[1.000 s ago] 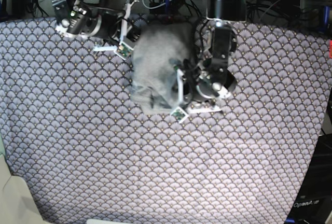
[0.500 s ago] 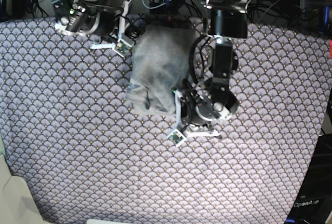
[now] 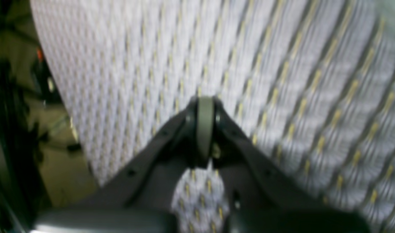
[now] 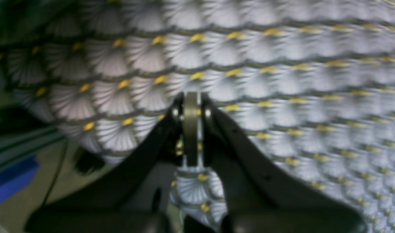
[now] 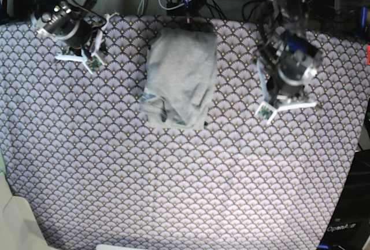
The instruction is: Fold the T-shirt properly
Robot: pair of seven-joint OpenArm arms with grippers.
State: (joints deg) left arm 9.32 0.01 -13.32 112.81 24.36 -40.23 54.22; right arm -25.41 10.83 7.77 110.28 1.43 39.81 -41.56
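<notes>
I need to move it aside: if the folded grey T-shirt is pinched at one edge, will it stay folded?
Probably not. The T-shirt looks soft and creased, so it would likely droop and unfold. Its uneven near edge suggests loose layers that may slide apart.

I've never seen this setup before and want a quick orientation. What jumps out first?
A grey T-shirt, folded into a compact bundle, lies near the far middle of a scallop-patterned cloth that covers the table. The left gripper hangs to one side of it and the right gripper to the other, both shut and holding nothing.
</notes>
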